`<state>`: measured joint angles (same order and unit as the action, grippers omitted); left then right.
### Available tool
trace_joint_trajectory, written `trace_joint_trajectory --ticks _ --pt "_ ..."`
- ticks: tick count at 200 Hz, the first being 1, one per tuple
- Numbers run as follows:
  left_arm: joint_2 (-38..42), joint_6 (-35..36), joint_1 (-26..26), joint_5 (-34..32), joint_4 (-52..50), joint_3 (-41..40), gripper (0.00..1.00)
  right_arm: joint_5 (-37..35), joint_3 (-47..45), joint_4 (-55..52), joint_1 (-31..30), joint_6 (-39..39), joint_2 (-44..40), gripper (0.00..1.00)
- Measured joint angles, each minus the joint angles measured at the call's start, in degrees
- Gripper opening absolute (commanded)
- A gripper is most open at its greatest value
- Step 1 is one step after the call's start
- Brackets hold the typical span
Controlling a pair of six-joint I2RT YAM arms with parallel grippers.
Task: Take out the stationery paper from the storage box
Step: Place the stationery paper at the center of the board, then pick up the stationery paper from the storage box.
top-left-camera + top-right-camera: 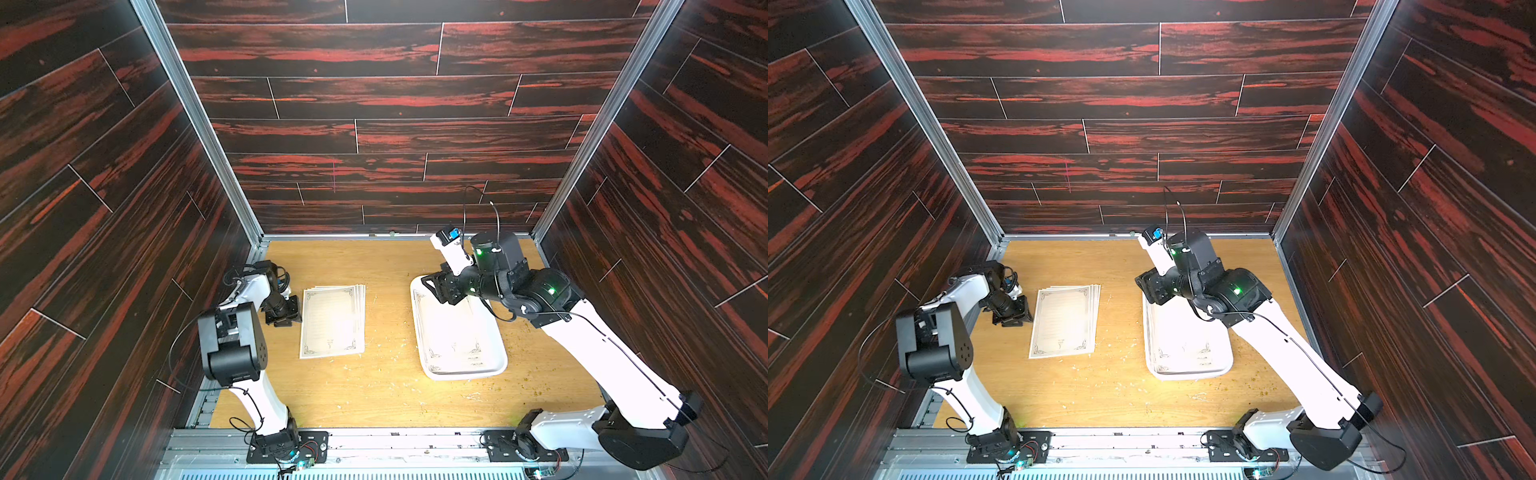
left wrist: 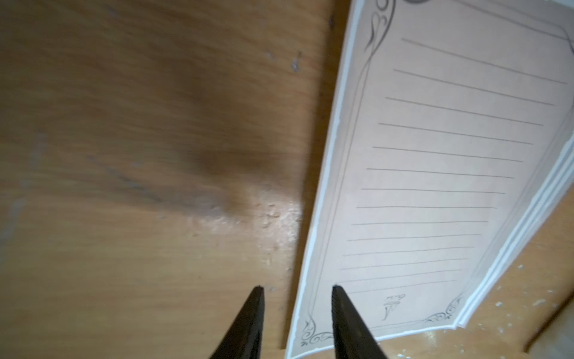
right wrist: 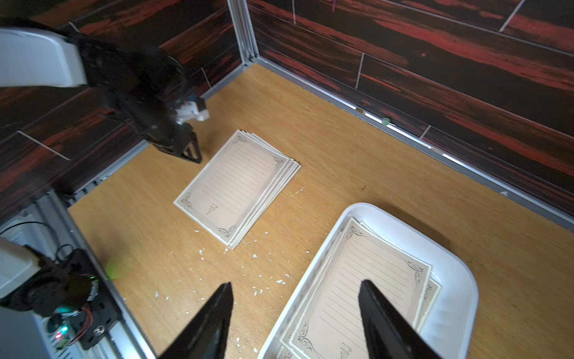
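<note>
Dark red wood-grain walls close in three sides of a pale wooden desk, and two arms are out over it. One fanned stack of stationery paper lies flat on the desk left of centre, clear in both top views; about five sheet edges step out along its far and right sides. One storage box, white and shallow, sits well apart to the right, and there is more paper inside it: one top sheet, with edges of others under it, too few showing to count. The left end effector is right at the stack's left edge, its two fingers parted, nothing between them, one tip over the top sheet's near corner. From the top view it sits just beside the paper. The right end effector hangs above the box's far left end, two fingers spread wide, gripping nothing; one is over the bare desk, the other over the sheets. White crumbs dot the desk between stack and box
</note>
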<state>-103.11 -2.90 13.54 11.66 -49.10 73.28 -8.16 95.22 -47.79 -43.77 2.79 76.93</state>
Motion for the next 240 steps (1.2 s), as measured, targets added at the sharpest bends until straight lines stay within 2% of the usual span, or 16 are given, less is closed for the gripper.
trace_joint_trajectory --ticks 29,39,55,70,97,135,169,193,240 --pt "13.38 -0.2 -0.09 -5.75 6.6 -5.77 0.39 -6.03 -0.02 -0.61 0.0 0.66 -0.11 0.72" --pt "20.61 -0.04 -0.35 -6.29 10.32 -8.87 0.44 -7.93 -0.04 -0.98 0.02 0.85 -0.15 0.72" --pt "32.35 -0.11 -1.05 -6.19 17.07 -13.35 0.53 -10.64 -0.04 -1.7 0.2 1.14 -0.15 0.72" --pt "41.0 0.26 -2.56 -5.42 22.71 -16.11 0.54 -12.55 -0.13 -2.38 0.68 1.31 -0.15 0.72" --pt "48.5 1.18 -7.28 -2.62 27.71 -17.2 0.54 -15.06 -0.92 -3.08 2.78 1.92 -0.2 0.72" --pt "49.77 2.67 -16.46 -0.39 28.61 -17.2 0.55 -16.0 -2.95 -4.13 7.85 3.74 -0.92 0.72" --pt "47.28 1.81 -25.97 0.22 28.59 -15.41 0.56 -12.96 -7.78 -4.09 16.06 6.08 -3.54 0.72" --pt "42.56 -1.79 -33.2 -1.73 30.01 -13.79 0.56 -9.49 -12.96 -3.48 21.38 7.58 -4.98 0.72" --pt "30.29 -12.15 -43.76 -4.87 32.2 -13.73 0.56 -2.01 -24.11 0.74 26.12 10.16 -5.95 0.7"
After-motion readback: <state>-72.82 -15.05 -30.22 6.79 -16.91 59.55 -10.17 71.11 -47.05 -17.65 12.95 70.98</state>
